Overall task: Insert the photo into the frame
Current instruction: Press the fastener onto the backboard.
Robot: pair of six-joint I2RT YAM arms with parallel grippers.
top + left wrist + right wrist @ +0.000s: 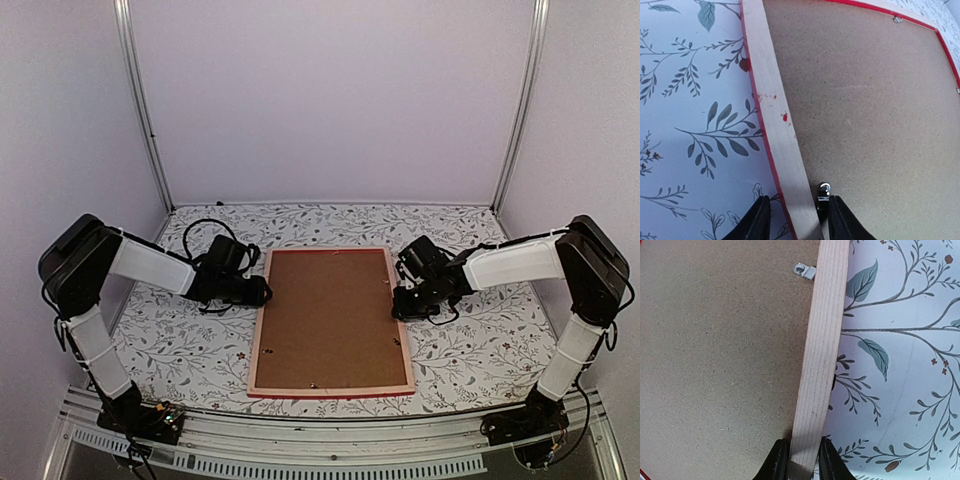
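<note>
Frame point(330, 391): right end effector point(802, 446) tight on one rail, left end effector point(796, 206) apart astride another.

Brown backing board point(330, 315) lies flat between left gripper point(262, 292) and right gripper point(398, 305); surface speckled and fibrous. Small metal clip point(824, 190) just beside left gripper, at board's edge. Second clip point(804, 270) well ahead of right gripper. Leaf-print table cover point(480, 340) outside both grippers. Pale walls point(330, 100) and metal posts point(145, 110) beyond.
</note>
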